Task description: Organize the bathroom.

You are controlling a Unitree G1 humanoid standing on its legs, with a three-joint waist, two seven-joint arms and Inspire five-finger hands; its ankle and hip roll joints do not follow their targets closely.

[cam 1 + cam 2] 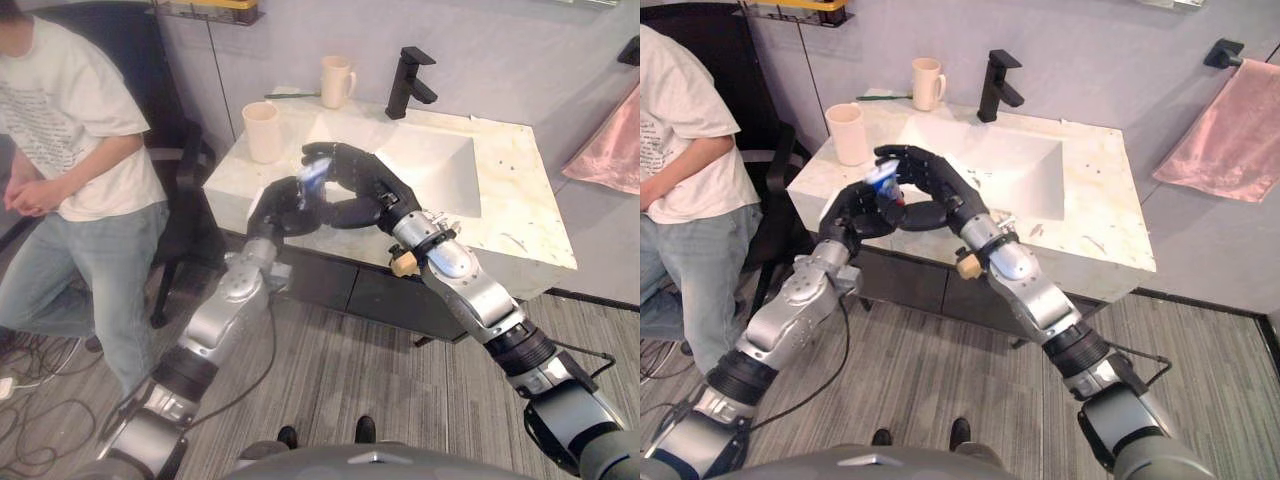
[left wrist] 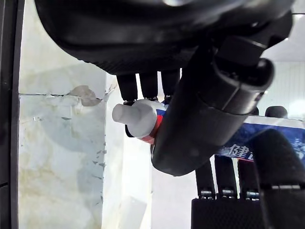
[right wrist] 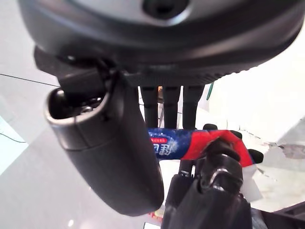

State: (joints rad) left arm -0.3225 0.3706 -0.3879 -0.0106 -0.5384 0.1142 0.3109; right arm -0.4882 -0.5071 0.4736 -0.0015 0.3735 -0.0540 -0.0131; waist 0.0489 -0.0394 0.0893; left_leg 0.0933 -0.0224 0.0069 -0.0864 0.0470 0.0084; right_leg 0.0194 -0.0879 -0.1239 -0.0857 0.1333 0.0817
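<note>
Marble vanity surface (image 1: 520, 215), mid-frame: left robot hand (image 1: 285, 205) clasped on toothpaste tube (image 1: 883, 180), right robot hand's fingers spread around it, mid-handover above front edge. Likely next: one releases, carries tube toward cup (image 1: 263, 130), upper left.

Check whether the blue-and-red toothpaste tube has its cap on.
On: a white cap closes the blue-and-red toothpaste tube, held in left hand.

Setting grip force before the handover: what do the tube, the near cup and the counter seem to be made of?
Tube: likely soft glossy plastic, printed red and blue, with a hard white cap. Near cup: matte cream, plastic or ceramic; cannot tell. Counter: pale veined stone look, possibly marble, polished.
</note>
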